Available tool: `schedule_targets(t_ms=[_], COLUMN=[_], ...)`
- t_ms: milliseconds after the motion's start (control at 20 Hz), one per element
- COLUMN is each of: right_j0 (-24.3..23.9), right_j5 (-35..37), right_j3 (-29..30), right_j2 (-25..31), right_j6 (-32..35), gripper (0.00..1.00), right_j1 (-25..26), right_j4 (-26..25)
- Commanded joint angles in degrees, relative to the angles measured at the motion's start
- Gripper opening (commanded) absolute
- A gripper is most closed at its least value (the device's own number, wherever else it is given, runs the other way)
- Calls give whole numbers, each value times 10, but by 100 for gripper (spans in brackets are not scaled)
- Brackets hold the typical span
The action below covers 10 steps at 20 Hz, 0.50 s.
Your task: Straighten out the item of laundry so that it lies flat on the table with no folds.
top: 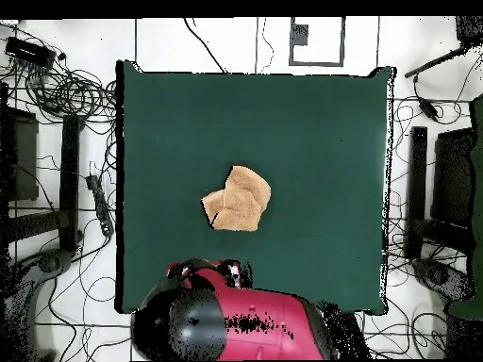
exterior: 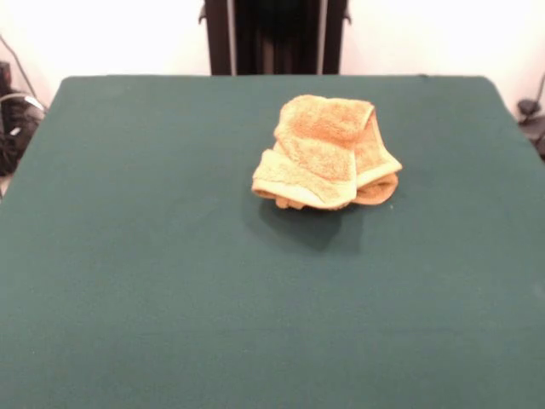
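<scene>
The orange-tan terry towel [exterior: 328, 153] lies crumpled and folded over itself on the dark green table [exterior: 153, 256], right of centre and toward the far side in the front view. Its hemmed edges curl under at the front and right. In the overhead view the towel [top: 238, 200] sits as a bunched lump near the middle of the table [top: 311, 141], a little toward the robot's side. The red and black arm [top: 236, 325] is drawn back over the table's edge by the base, apart from the towel. No gripper shows in the front view.
The robot's black pedestal [exterior: 274, 34] stands behind the table's far edge. Cables [top: 75, 94] and dark equipment [top: 443, 179] lie on the floor around the table. Green cloth surrounds the towel on all sides.
</scene>
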Motion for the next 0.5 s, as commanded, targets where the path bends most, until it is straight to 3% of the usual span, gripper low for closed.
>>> schedule_targets(t_ms=[50, 500], right_j0=[-19, -20], right_j5=[27, 20], right_j3=[0, -9], right_j2=[42, 53], right_j6=[-14, -11], gripper=[100, 100], right_j1=[35, 42], right_j4=[-21, -29])
